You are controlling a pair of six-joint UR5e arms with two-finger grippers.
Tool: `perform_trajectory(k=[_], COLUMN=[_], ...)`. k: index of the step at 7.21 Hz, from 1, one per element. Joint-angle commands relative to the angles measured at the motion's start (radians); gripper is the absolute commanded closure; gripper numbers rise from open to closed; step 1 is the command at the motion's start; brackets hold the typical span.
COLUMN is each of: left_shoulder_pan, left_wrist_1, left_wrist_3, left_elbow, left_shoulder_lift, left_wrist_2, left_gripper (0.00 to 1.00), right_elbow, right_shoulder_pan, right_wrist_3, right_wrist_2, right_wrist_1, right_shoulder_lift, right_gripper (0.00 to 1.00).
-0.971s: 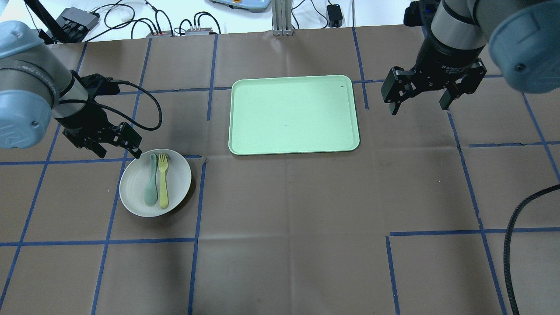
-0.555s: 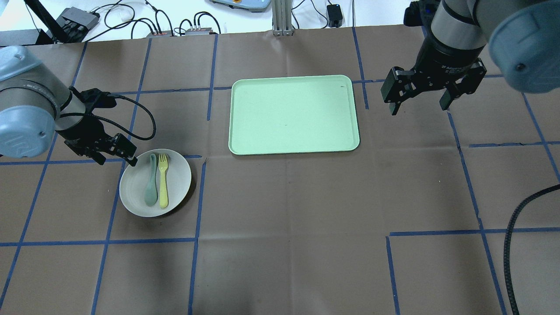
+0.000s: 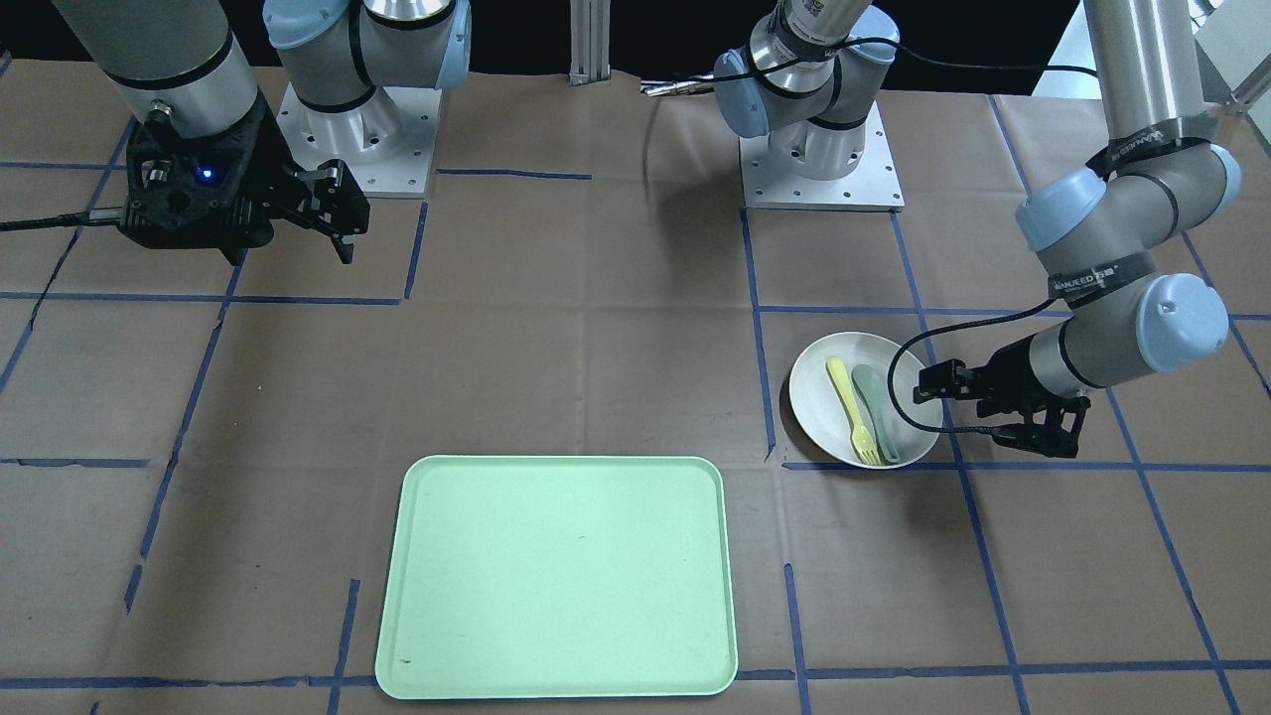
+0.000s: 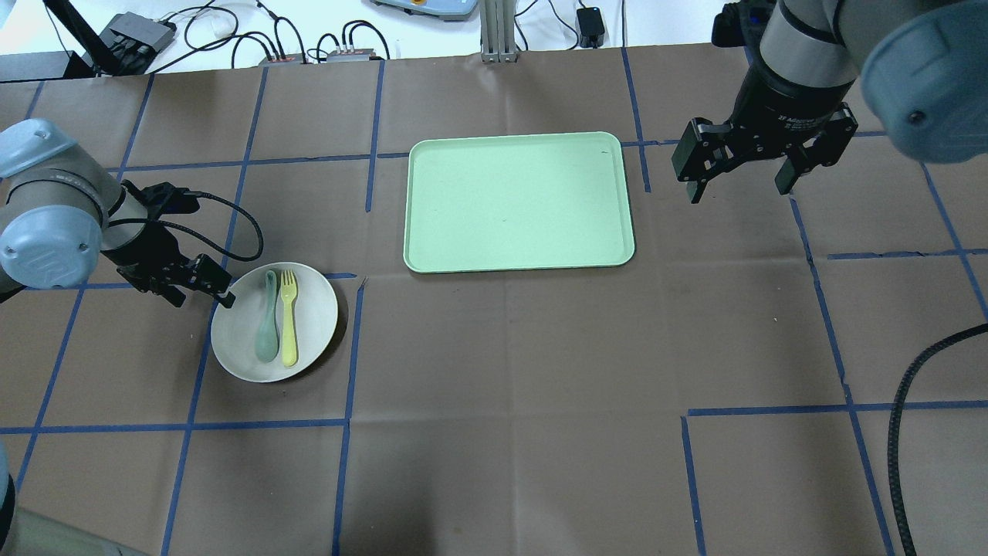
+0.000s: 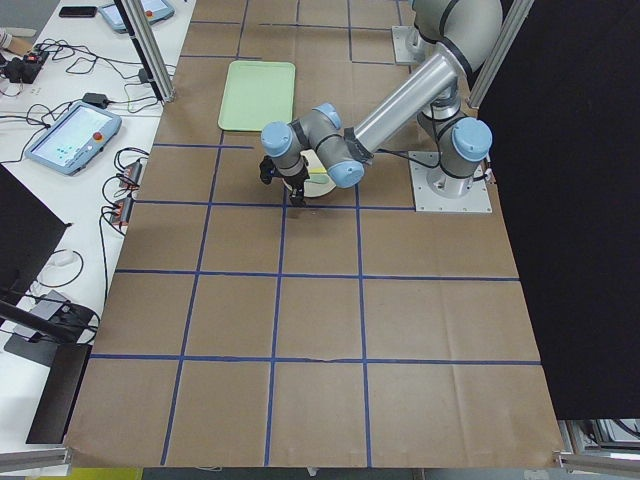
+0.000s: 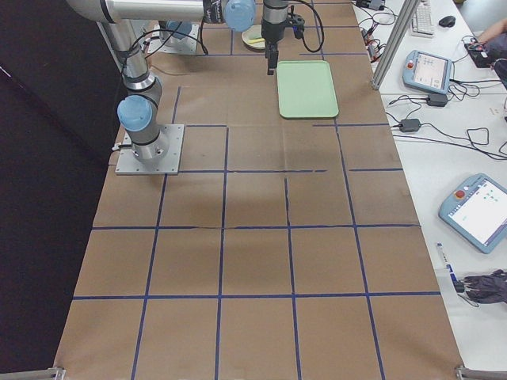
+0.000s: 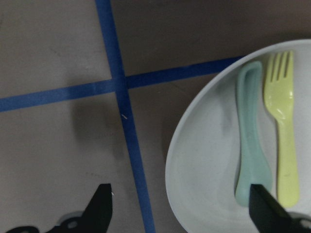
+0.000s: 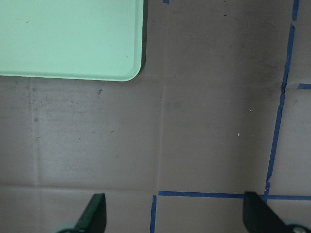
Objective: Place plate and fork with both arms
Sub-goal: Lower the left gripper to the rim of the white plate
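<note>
The off-white plate (image 4: 312, 344) lies on the table's left side. The pale-yellow fork (image 4: 289, 318) lies in it, next to a grey-green spoon (image 4: 267, 320). My left gripper (image 4: 203, 299) is open and low at the plate's far-left rim. In the left wrist view the left gripper (image 7: 182, 213) straddles the plate's (image 7: 204, 160) rim, with one fingertip (image 7: 265, 211) over the inside near the spoon (image 7: 250, 145) and fork (image 7: 284, 126), and the other over the table. My right gripper (image 4: 739, 189) is open and empty, held above the table to the right of the tray.
A mint-green rectangular tray (image 4: 517, 202) lies at the far centre, bare; its corner shows in the right wrist view (image 8: 73, 39). Blue tape lines cross the brown table cover. Cables and boxes lie beyond the far edge. A black hose (image 4: 911, 401) hangs at the right.
My left arm has swung back toward the robot and lowered. Its gripper is still at the plate's far-left rim. The right arm, plate and cutlery have not moved.
</note>
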Motion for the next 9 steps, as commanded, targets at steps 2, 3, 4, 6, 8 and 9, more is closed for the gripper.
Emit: perform_trajectory(k=[2, 3, 4, 6, 8, 9], left_shoulder_pan=[0.013, 0.016, 0.021, 0.022, 0.022, 0.022], left_wrist_1=[0.026, 0.029, 0.029, 0.037, 0.037, 0.037], left_wrist_3=[-0.006, -0.008, -0.008, -0.009, -0.009, -0.009], left_elbow=[0.002, 0.002, 0.002, 0.002, 0.002, 0.002], left_shoulder_lift=[-0.026, -0.031, -0.032, -0.032, -0.032, -0.032], left_wrist_2=[-0.041, -0.041, -0.06, -0.063, -0.063, -0.075], left_gripper=[0.1, 0.18, 0.28, 0.39, 0.47, 0.61], right_elbow=[0.0, 0.0, 0.0, 0.0, 0.0, 0.0], right_shoulder_pan=[0.0, 0.0, 0.0, 0.0, 0.0, 0.0], right_wrist_3=[0.0, 0.0, 0.0, 0.0, 0.0, 0.0], right_wrist_2=[0.0, 0.0, 0.0, 0.0, 0.0, 0.0], right_wrist_1=[0.0, 0.0, 0.0, 0.0, 0.0, 0.0], right_shoulder_lift=[0.0, 0.0, 0.0, 0.0, 0.0, 0.0], right_gripper=[0.0, 0.0, 0.0, 0.0, 0.0, 0.0])
